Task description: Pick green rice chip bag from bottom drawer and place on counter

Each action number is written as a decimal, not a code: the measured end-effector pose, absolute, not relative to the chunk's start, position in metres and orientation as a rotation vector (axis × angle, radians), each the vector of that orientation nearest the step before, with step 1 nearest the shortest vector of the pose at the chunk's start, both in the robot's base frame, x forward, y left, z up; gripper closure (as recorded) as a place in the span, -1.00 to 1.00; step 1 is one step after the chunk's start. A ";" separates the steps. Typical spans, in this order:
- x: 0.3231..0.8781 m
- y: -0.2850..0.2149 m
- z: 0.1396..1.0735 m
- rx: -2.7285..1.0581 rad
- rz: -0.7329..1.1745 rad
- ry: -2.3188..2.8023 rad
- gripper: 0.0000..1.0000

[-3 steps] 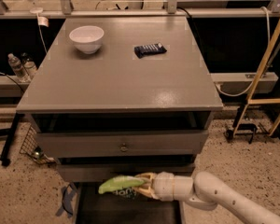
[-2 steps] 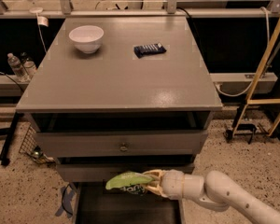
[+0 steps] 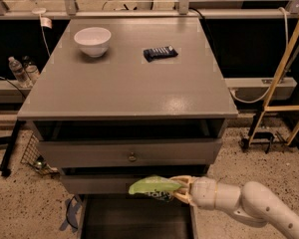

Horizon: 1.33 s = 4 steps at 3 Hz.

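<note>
Camera view: gripper [image 3: 181, 190] over open bottom drawer [image 3: 134, 222].
Clamped on green rice chip bag [image 3: 153, 186], held above the drawer, below counter [image 3: 124, 88] level.

white bowl [image 3: 92, 40]: upright on the counter [image 3: 114, 96], far left corner; nothing visible in it
dark wrapped bar [image 3: 160, 53]: lying flat to the right of the bowl, well apart from it
plastic bottles [image 3: 18, 69]: standing side by side on a low ledge left of the cabinet
wire basket [image 3: 32, 153]: on the speckled floor [image 3: 269, 168], by the cabinet's left foot
yellow frame [image 3: 281, 78]: upright at far right
middle drawer [image 3: 89, 153]: one round knob [image 3: 132, 157] at its centre
gripper [image 3: 182, 189]: low at the cabinet front, right of centre; clamped on the green rice chip bag [image 3: 152, 185]
</note>
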<state>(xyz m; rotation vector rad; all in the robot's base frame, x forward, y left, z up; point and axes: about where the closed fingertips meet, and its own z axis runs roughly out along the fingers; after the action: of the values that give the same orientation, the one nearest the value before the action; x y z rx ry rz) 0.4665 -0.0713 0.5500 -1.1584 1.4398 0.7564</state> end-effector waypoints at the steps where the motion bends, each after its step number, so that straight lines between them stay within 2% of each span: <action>1: 0.467 -0.091 0.570 -1.148 0.683 1.447 1.00; 3: 0.467 -0.152 0.672 -1.173 0.412 1.413 1.00; 4: 0.466 -0.164 0.711 -1.199 0.322 1.395 1.00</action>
<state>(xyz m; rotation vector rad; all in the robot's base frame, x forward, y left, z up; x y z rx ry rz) 0.4656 -0.1642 0.7109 -1.1988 1.3950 0.3222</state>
